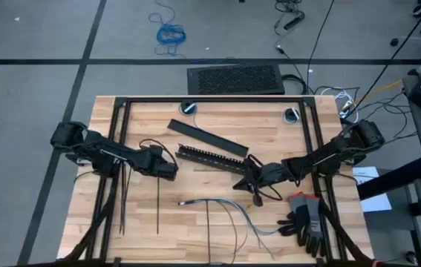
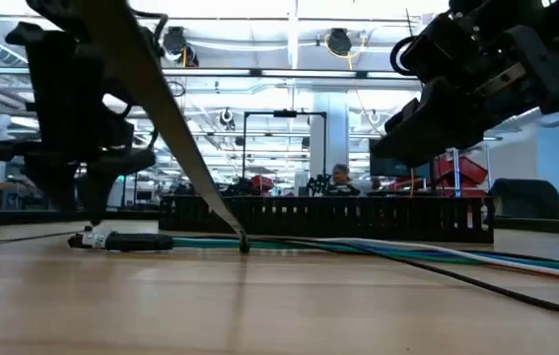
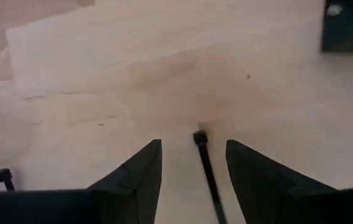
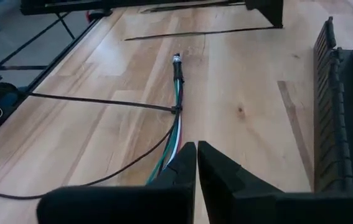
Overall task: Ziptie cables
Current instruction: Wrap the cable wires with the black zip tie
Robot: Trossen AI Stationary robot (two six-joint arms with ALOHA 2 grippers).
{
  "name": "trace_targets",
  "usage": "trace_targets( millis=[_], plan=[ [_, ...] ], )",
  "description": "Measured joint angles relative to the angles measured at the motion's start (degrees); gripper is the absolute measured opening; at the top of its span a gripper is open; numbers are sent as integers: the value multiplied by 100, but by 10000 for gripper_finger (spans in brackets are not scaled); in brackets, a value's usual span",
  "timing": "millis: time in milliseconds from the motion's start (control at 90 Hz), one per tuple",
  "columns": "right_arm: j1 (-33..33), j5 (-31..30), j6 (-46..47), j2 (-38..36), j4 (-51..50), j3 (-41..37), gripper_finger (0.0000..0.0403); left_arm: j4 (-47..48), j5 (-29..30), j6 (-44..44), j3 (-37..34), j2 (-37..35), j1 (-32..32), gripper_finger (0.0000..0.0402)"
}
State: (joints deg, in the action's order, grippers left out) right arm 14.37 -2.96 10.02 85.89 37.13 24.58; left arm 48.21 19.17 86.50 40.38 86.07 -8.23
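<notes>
left wrist view puts the left tool (image 3: 193,180) low over the wooden surface (image 3: 101,81) with its fingers (image 3: 140,171) spread wide and nothing held; one of the zipties (image 3: 206,168) lies between them, its small square head just past the fingertips. high view places this tool (image 1: 167,167) left of centre, above the top end of a straight ziptie (image 1: 157,204) that runs toward the front edge, with more strips (image 1: 123,194) lying further left by the frame rail.

right wrist view shows the right tool (image 4: 197,163) with its fingers almost together, only a sliver of gap, gripping nothing i can make out. it hangs just above the near part of the cables (image 4: 175,121), blue, green and pale wires that end in a small dark plug; a ziptie (image 4: 101,101) already crosses that bundle, seemingly looped around it. high view has this tool (image 1: 255,179) right of centre, beside the slotted bar (image 1: 211,159), with the cables (image 1: 229,208) fanning out toward the gloves (image 1: 305,219).

the step looks like picking up a fresh strip on the left. to do it well, drop straight down so both pads straddle the strip evenly, close a little behind the head rather than on it, and lift slowly, since a thin flat strip tends to slide or spin out. keep the right tool steady near the bundle so the wires do not splay.
</notes>
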Motion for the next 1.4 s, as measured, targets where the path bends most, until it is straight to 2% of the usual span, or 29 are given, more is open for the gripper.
trace_targets(
  millis=[211,489,756,1144,1400],
  plan=[
    [0,-1,2,0,32,0,8,-109,19,5,11,181,124,172],
    [0,-1,0,0,30,0,8,-413,68,-186,13,238,406,136],
    [0,0,-15,0,-46,0,8,-394,-184,-149,22,238,413,103],
    [0,0,9,0,-54,0,8,-154,-618,-144,15,242,349,100],
    [0,0,24,0,-66,0,8,-197,-416,-173,7,246,371,94]
  ],
)
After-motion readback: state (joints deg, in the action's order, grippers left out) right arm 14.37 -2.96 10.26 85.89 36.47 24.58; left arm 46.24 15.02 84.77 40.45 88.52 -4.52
